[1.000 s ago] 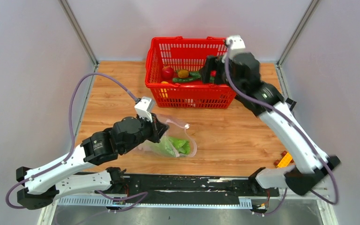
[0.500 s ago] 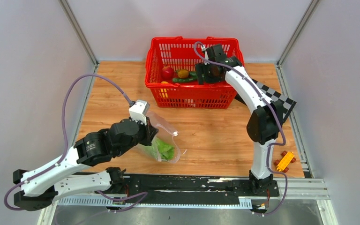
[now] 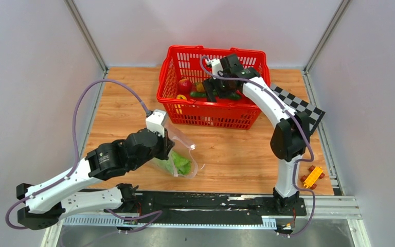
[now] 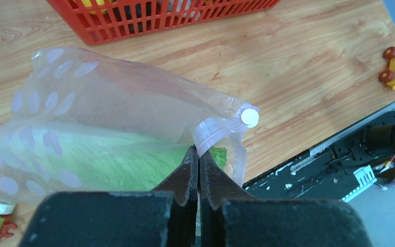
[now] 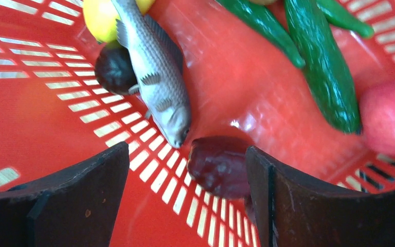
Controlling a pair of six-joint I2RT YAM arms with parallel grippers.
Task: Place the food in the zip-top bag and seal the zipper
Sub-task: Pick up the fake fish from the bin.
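Wood-grain tabletop between pale grey walls: the zip-top bag (image 3: 184, 154) lies crumpled on the near side of the red basket (image 3: 208, 112), off its left corner and close beside it, with a pale-green lettuce (image 3: 180, 164) inside. The bag's zipper (image 4: 218, 125) curls up at the mouth, its small white slider (image 4: 250, 117) at the end farther from the fingers. The left gripper (image 4: 199, 159) has its jaws pressed together on that pale strip, pinching the bag's mouth edge.

Inside the basket, the right gripper (image 5: 185, 154) hangs with jaws spread wide, one on either side of a dark red fruit (image 5: 218, 164) on the basket floor; whether it touches the fruit cannot be told. Around it lie two dark green cucumbers (image 5: 324, 77), a red apple (image 5: 391, 116), a yellow lemon (image 5: 100, 18), a grey toy fish (image 5: 157, 72) and a dark round piece (image 5: 115, 69).

Near the basket's right side lies a checkered board (image 3: 298, 105); an orange toy car (image 3: 312, 176) sits well nearer the arms' bases.
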